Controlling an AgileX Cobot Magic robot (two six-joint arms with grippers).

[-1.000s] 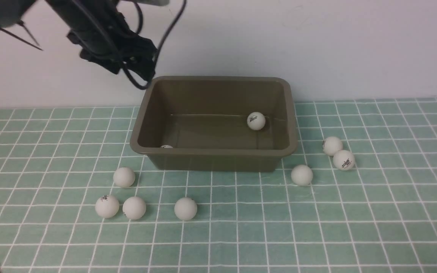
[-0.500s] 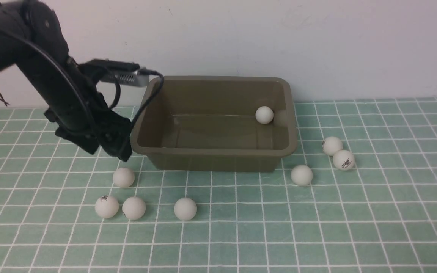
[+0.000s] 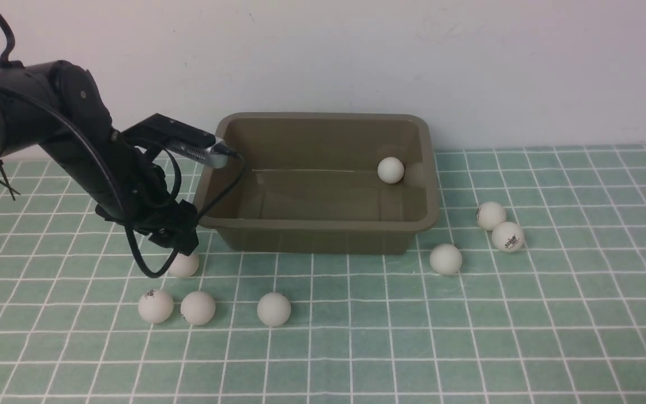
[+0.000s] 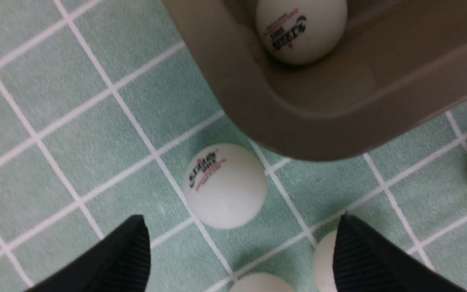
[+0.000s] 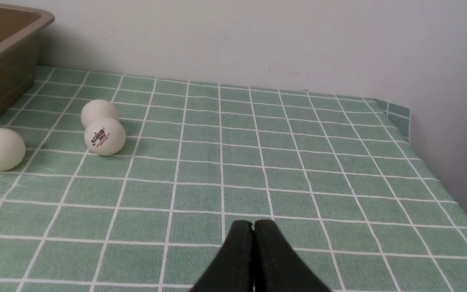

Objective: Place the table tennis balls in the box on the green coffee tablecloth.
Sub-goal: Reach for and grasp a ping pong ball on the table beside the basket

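Note:
The olive-brown box [image 3: 317, 230] stands on the green coffee tablecloth [image 3: 356, 348]. One table tennis ball [image 3: 391, 170] lies at its back right, and another ball [image 4: 301, 30] sits in its near left corner. My left gripper [image 3: 180, 242] hangs open just above a logo ball [image 4: 225, 185] beside that corner, with its fingers [image 4: 128, 251] short of the ball on either side and nothing held. Three balls [image 3: 198, 307] lie in front of it. Three others [image 3: 446, 259] lie right of the box. My right gripper [image 5: 253, 227] is shut and empty, low over the cloth.
The white wall [image 3: 469, 67] runs close behind the box. In the right wrist view the cloth ends at a far right corner [image 5: 395, 111] by a side wall. A cable [image 3: 149, 269] loops down from the left wrist next to the nearest ball.
My left arm has dropped from above the box's left rim to the cloth by its front left corner, still open. The ball in the box rolled a little further to the back right.

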